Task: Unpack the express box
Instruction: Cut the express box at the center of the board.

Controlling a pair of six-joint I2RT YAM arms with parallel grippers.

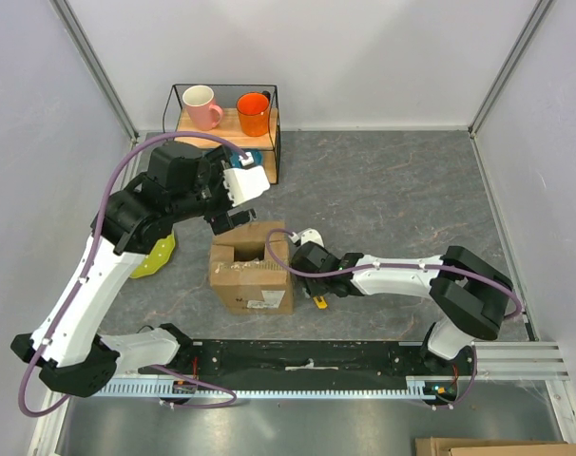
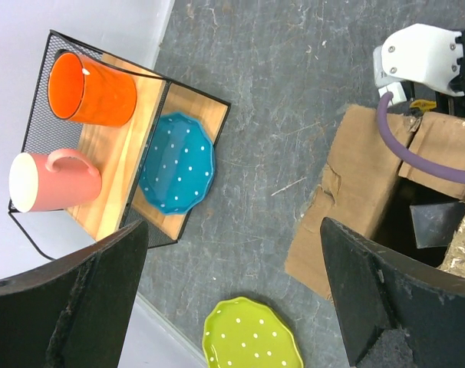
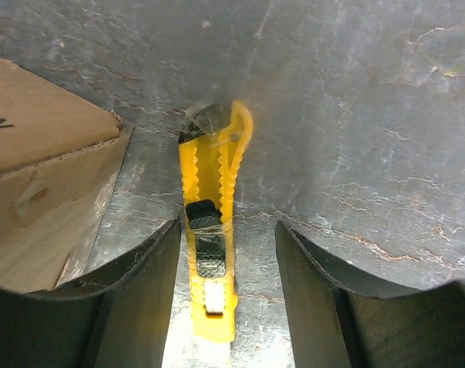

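Note:
The express box (image 1: 252,277) is a brown carton on the table with its top flaps open; it has a white label on its near side. It also shows in the left wrist view (image 2: 354,192), with its inside dark, and in the right wrist view (image 3: 34,172). My left gripper (image 1: 227,220) hangs above the box's far left edge, open and empty (image 2: 234,226). My right gripper (image 1: 314,288) is low at the box's right side, open (image 3: 229,230), its fingers on either side of a yellow utility knife (image 3: 210,257) lying on the table.
A black wire rack (image 1: 271,114) at the back holds a pink mug (image 1: 201,105), an orange mug (image 1: 254,113) and a blue dotted plate (image 2: 176,162). A green dotted plate (image 2: 252,339) lies left of the box. Grey walls close in the sides.

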